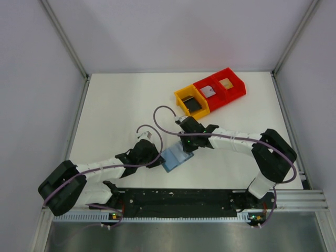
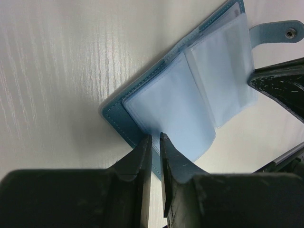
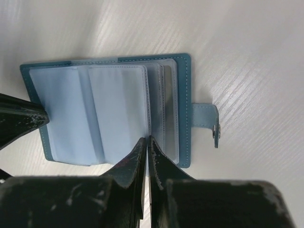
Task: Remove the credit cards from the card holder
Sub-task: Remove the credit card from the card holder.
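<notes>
The teal-blue card holder (image 1: 176, 157) lies open on the white table between both arms. Its pale plastic sleeves show in the left wrist view (image 2: 190, 109) and the right wrist view (image 3: 118, 109). My left gripper (image 2: 156, 137) is shut on the holder's near corner edge. My right gripper (image 3: 147, 139) is shut on the edge of a sleeve on the side toward the snap tab. The snap tab (image 3: 206, 121) sticks out to the side. A dark card (image 1: 193, 105), a grey-white card (image 1: 209, 91) and a tan card (image 1: 227, 83) lie in bins at the back.
A yellow bin (image 1: 181, 97) and two red bins (image 1: 202, 84) (image 1: 239, 86) stand in a row at the back right. The table's raised frame runs along both sides. The right gripper's black finger (image 2: 280, 88) shows at the left wrist view's right edge.
</notes>
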